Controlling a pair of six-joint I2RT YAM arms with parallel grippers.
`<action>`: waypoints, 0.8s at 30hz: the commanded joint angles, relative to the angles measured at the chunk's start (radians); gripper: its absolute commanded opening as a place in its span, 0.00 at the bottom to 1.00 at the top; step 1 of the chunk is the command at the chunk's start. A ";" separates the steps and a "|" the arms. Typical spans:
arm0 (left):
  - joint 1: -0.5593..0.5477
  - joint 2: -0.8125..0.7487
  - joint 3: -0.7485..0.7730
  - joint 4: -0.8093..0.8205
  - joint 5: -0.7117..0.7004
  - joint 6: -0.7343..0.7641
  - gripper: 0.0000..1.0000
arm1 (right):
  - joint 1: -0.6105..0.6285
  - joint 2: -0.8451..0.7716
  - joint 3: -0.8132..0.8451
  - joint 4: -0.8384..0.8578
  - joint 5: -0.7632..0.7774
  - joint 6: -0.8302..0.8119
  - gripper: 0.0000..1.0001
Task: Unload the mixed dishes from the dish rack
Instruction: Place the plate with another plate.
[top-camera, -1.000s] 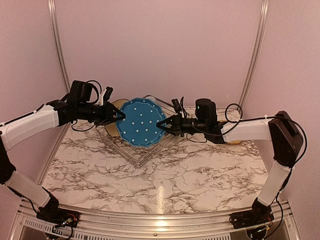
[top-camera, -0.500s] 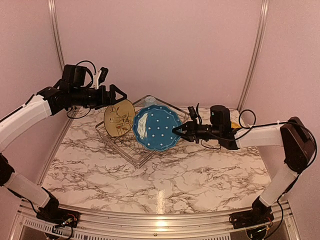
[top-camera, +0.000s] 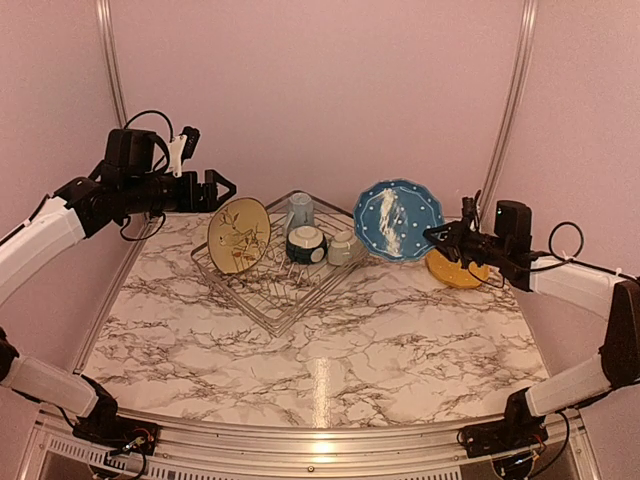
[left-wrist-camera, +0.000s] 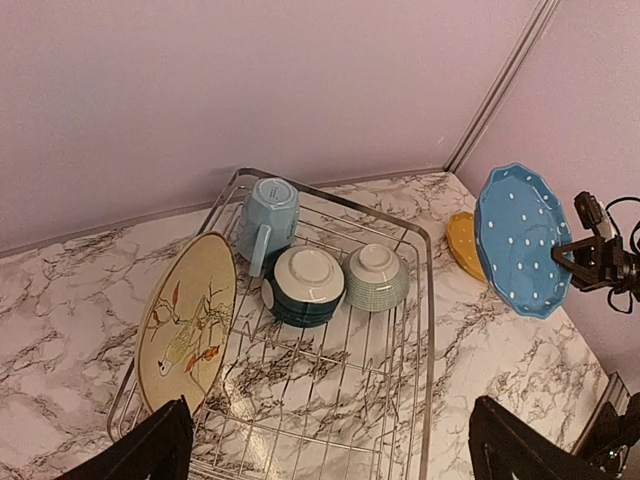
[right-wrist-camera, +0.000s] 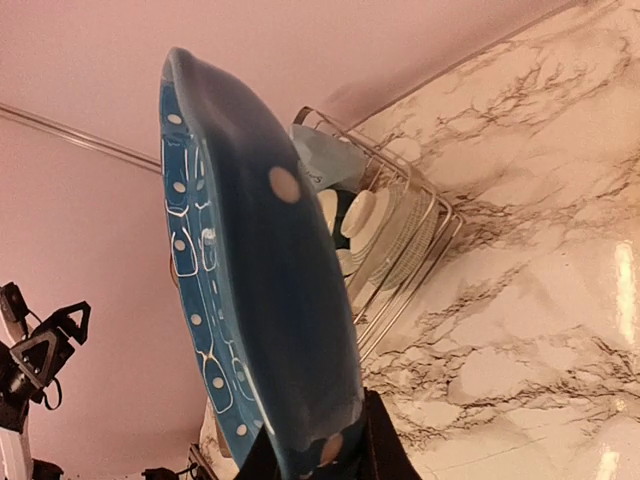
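The wire dish rack (top-camera: 235, 298) (left-wrist-camera: 428, 320) holds a cream leaf-motif plate (top-camera: 238, 235) (left-wrist-camera: 188, 320) on edge, a pale blue mug (top-camera: 299, 212) (left-wrist-camera: 268, 215), a dark teal bowl (top-camera: 306, 243) (left-wrist-camera: 303, 285) and a grey-green bowl (top-camera: 345, 247) (left-wrist-camera: 376, 277). My right gripper (top-camera: 435, 235) (right-wrist-camera: 320, 455) is shut on the rim of the blue dotted plate (top-camera: 398, 220) (left-wrist-camera: 520, 240) (right-wrist-camera: 250, 300). It holds the plate upright in the air, right of the rack. Behind it a mustard plate (top-camera: 455, 270) (left-wrist-camera: 462, 245) lies on the table. High and left of the rack, my left gripper (top-camera: 222, 192) (left-wrist-camera: 330, 440) is open and holds nothing.
The marble table (top-camera: 330, 360) is boxed in by pink walls with metal corner posts (top-camera: 505, 110). The rack sits at the back, left of centre. The mustard plate lies close to the right wall.
The left gripper let go of the blue plate, opened wide and drew back up and left. The right arm carried the plate from over the rack to the right.
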 joint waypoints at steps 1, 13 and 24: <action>0.000 -0.043 -0.079 0.046 -0.046 0.046 0.99 | -0.129 -0.069 0.017 -0.082 0.063 -0.045 0.00; 0.001 -0.097 -0.157 0.061 -0.073 0.077 0.99 | -0.402 0.105 0.154 -0.300 0.086 -0.288 0.00; 0.003 -0.106 -0.172 0.070 -0.078 0.085 0.99 | -0.519 0.293 0.338 -0.440 0.010 -0.379 0.00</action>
